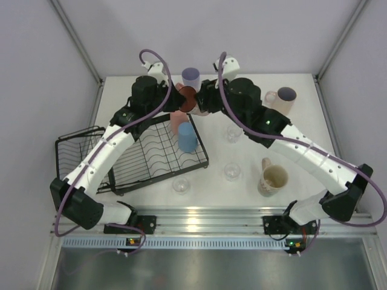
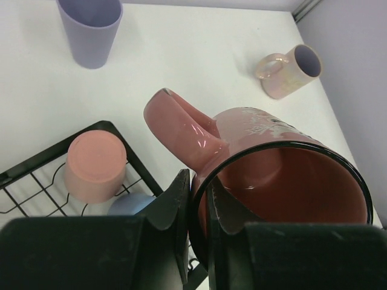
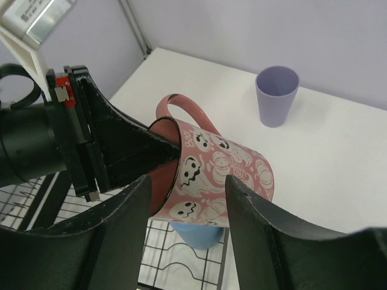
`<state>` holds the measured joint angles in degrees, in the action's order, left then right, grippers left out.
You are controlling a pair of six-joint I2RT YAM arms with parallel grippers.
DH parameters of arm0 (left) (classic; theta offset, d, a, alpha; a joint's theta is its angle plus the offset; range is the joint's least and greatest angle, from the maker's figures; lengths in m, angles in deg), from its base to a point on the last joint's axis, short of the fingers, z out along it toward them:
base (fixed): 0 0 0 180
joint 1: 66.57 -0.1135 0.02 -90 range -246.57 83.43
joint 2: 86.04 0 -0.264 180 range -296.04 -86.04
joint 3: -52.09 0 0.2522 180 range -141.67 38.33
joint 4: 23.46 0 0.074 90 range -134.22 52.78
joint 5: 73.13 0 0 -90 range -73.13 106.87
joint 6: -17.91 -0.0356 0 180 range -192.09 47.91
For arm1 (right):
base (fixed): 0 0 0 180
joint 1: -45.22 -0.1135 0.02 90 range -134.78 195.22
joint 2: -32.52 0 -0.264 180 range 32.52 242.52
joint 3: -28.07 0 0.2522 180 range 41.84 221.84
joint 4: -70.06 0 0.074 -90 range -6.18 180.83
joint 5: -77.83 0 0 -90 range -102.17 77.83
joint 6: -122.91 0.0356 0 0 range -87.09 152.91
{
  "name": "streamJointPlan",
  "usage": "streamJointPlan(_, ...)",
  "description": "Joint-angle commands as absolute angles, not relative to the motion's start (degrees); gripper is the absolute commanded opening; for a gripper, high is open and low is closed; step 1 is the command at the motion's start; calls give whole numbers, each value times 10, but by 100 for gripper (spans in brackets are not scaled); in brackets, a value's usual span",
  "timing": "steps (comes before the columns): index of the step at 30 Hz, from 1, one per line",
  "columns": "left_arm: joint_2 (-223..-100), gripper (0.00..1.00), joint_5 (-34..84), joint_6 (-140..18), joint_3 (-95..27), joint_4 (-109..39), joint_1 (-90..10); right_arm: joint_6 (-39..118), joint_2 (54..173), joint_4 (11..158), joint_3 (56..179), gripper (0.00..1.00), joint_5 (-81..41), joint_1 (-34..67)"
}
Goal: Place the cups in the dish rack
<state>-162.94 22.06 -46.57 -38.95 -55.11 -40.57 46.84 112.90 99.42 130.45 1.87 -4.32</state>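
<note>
Left gripper [image 2: 198,199] pinches the rim of the pink ghost-print handled mug [image 3: 224,175]; my right gripper [image 3: 187,181], jaws apart still short of its body, should seat squarely before I release.

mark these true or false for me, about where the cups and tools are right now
1. The left tool pinches the rim of the pink mug. True.
2. The lavender tumbler sits in the dish rack. False: it stands upright on the table, beyond the rack.
3. The salmon tumbler is upside down in the rack. True.
4. The cream mug lies on its side. False: it stands upright, mouth up.
5. The right tool has its fingers on either side of the pink mug. False: they are still short of it.
</note>
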Motion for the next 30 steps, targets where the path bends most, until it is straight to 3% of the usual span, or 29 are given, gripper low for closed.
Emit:
streamJointPlan(1,-1620,0,175,-448,-432,-484,-393,426,1145,974,1343,52,90,-73)
streamJointPlan(8,-1615,0,133,-429,-433,-484,-383,386,1234,1030,1394,52,194,-103)
streamJointPlan(20,-1622,0,112,-433,-427,-479,-366,388,1323,1128,1473,39,257,-108)
streamJointPlan(26,-1634,0,115,-427,-437,-473,-363,393,1353,1140,1491,25,264,-108)
streamJointPlan(28,-1635,0,118,-427,-436,-466,-361,394,1354,1141,1493,13,268,-108)
streamJointPlan(29,-1632,0,122,-426,-433,-461,-361,394,1355,1138,1491,3,267,-107)
streamJointPlan(30,-1629,0,122,-425,-430,-455,-362,393,1354,1138,1489,0,268,-107)
